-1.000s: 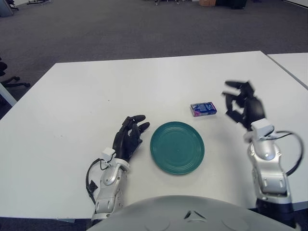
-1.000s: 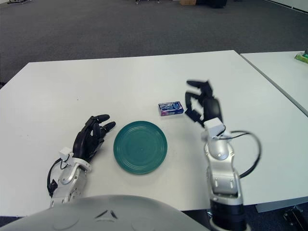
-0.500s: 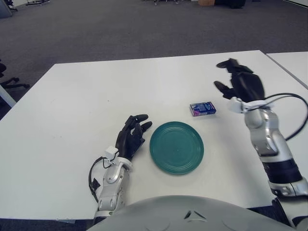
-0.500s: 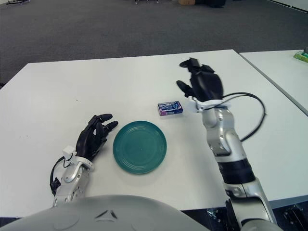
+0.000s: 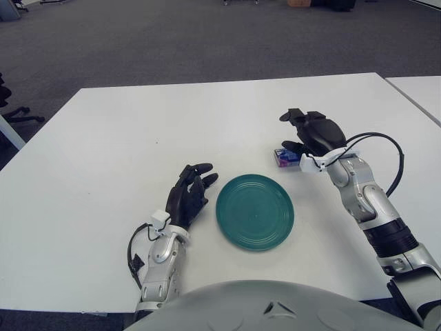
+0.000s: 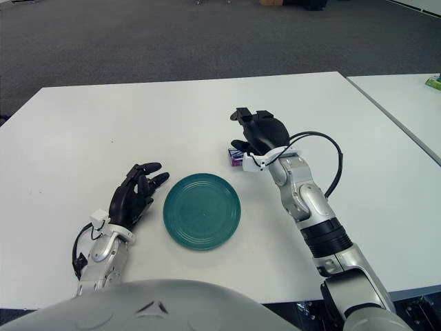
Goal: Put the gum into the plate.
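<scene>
The gum (image 5: 284,158) is a small blue and purple pack lying on the white table (image 5: 138,131), just beyond the right rim of the green plate (image 5: 254,211). My right hand (image 5: 303,134) is over the pack and hides most of it. Its fingers are spread, with the thumb above the pack's far edge and not closed on it. My left hand (image 5: 189,193) is held open above the table to the left of the plate. The plate holds nothing.
A second white table (image 5: 420,89) stands to the right across a narrow gap, with a small green item (image 6: 434,83) on it. A black cable (image 5: 393,148) loops from my right wrist. Grey carpet lies beyond the table's far edge.
My right hand has swung from the right of the gum, up and leftward, then down over the pack, now covering it. The gum, the plate and my left hand stay put.
</scene>
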### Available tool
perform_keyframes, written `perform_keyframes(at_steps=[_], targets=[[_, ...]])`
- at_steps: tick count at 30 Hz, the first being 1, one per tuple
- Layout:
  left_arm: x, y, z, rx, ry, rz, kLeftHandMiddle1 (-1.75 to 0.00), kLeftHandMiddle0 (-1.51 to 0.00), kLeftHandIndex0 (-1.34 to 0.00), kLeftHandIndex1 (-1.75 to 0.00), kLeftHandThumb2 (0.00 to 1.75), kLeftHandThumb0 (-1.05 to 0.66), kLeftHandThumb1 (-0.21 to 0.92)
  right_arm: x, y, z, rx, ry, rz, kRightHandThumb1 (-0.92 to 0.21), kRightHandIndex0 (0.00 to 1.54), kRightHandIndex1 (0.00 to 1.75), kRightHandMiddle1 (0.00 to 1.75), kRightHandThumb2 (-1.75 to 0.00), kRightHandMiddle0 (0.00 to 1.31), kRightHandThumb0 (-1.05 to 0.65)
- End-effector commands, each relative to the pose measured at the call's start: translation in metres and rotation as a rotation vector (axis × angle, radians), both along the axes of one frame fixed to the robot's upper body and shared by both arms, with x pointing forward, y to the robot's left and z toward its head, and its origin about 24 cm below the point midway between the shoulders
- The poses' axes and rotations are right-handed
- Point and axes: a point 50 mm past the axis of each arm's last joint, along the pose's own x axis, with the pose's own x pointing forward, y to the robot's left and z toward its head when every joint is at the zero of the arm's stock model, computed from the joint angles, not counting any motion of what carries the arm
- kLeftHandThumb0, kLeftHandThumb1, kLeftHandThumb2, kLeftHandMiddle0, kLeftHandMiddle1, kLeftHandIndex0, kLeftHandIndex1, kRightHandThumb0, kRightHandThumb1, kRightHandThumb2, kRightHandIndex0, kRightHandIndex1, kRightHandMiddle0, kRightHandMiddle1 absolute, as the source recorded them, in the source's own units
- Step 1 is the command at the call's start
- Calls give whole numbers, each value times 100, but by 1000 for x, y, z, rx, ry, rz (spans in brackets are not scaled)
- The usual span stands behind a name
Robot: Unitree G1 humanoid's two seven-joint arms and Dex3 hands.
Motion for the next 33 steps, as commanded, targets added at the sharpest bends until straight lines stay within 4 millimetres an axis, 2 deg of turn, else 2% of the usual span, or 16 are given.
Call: perform_keyframes(at_steps=[1, 16, 23, 33], targets=[[-3, -2, -5, -18, 43, 14, -74, -46, -37, -113, 77, -77, 92, 6, 0, -9, -21, 65, 18, -92, 36, 20, 77, -53, 0, -64], [-4, -1, -4, 0, 44, 16, -74, -44, -34, -112, 77, -80, 92, -4, -4, -43, -72, 180, 66, -92, 41, 19, 74, -53, 0, -62], [-4, -1, -4, 1, 46, 14, -74, -44, -34, -112, 77, -80, 92, -6, -5, -47, -114, 198, 91, -92, 42, 19, 68, -56, 0, -61], [-3, -2, -5, -18, 46, 7, -73, -45, -35, -112, 76, -80, 92, -5, -9, -57, -175, 334, 93, -92, 42, 18, 62, -57, 0, -63]])
